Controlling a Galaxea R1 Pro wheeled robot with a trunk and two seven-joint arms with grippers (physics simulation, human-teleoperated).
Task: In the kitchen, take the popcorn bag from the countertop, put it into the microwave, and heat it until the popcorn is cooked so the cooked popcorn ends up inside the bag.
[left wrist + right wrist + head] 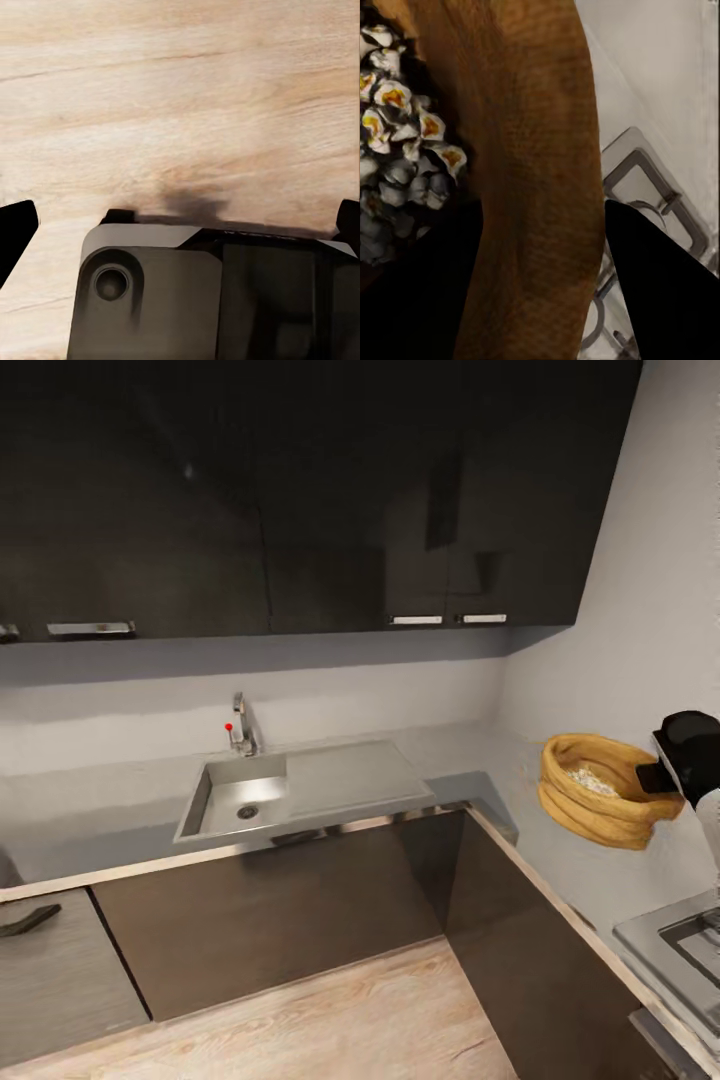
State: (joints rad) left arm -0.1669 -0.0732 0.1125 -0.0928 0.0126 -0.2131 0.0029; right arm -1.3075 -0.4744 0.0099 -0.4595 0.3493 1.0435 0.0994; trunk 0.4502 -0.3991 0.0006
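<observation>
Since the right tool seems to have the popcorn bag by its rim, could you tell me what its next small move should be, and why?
Probably a short, level carry away from the wall. The right tool straddles the rim of the popcorn bag, one finger inside by the popcorn and one outside, and the bag appears lifted off the countertop. The microwave is not visible, so keeping the bag upright matters most.

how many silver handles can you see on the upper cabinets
4: a sliver at the far left edge, a long one beside it, and two short ones side by side toward the right. More may lie outside the frame.
</observation>
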